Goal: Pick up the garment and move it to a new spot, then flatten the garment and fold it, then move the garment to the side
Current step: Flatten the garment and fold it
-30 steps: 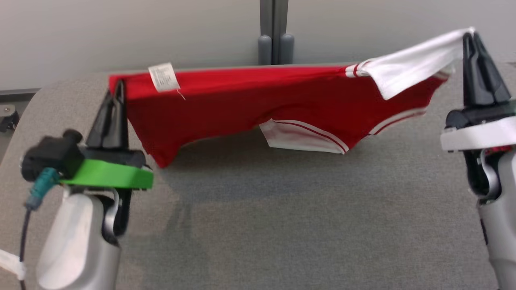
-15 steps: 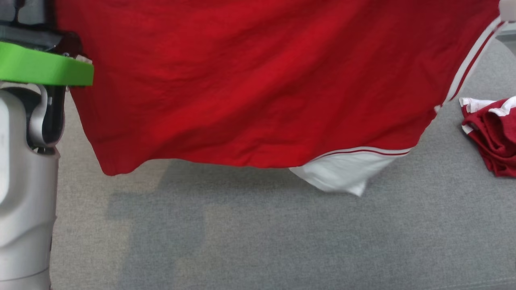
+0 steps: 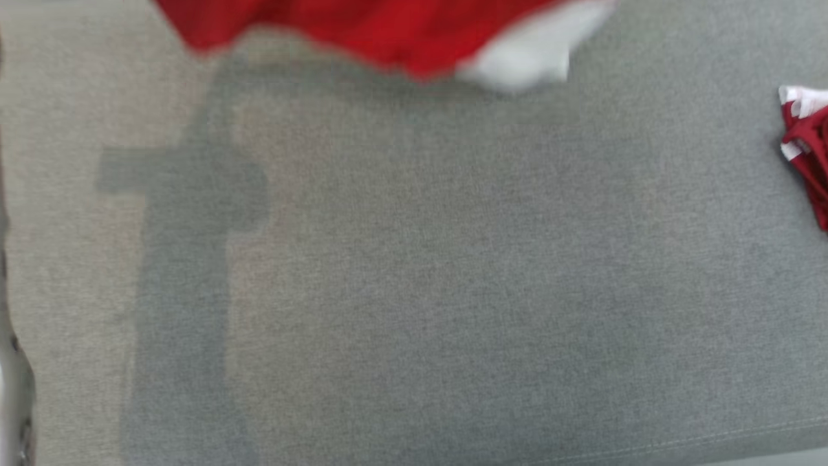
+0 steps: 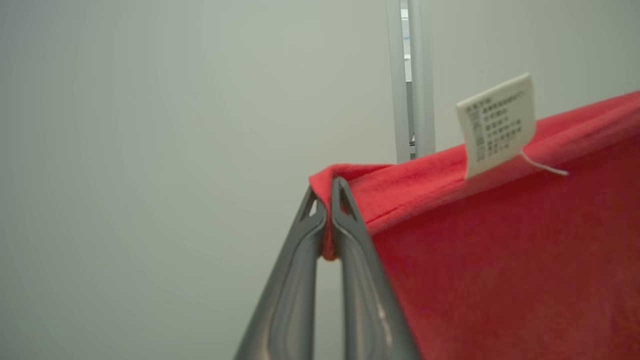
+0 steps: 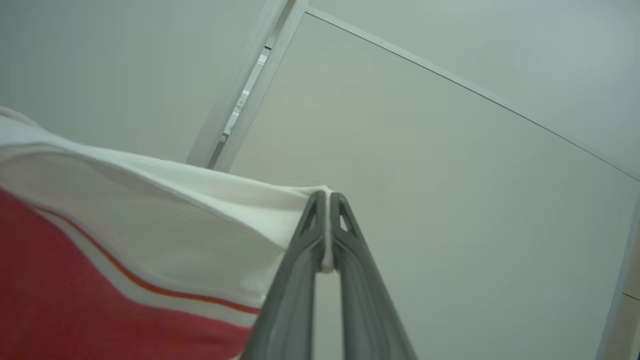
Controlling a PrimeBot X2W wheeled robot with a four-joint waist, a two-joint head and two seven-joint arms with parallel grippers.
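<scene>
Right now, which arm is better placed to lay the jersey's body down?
Probably left: the left gripper is shut on the jersey at its red edge; the right gripper pinches only the white sleeve.

I read the garment [image 4: 500, 260] as soft matt cloth, its tag [image 4: 497, 125] papery. The table [image 3: 453, 291] looks coarse grey weave. The left gripper [image 4: 327, 187] is smooth, faintly glossy plastic.

A grey fabric-covered surface [image 3: 414, 291] spreads across the head view, soft shadows falling on its left half; a bunched red-and-white cloth [image 3: 808, 149] lies on it at the right edge
</scene>
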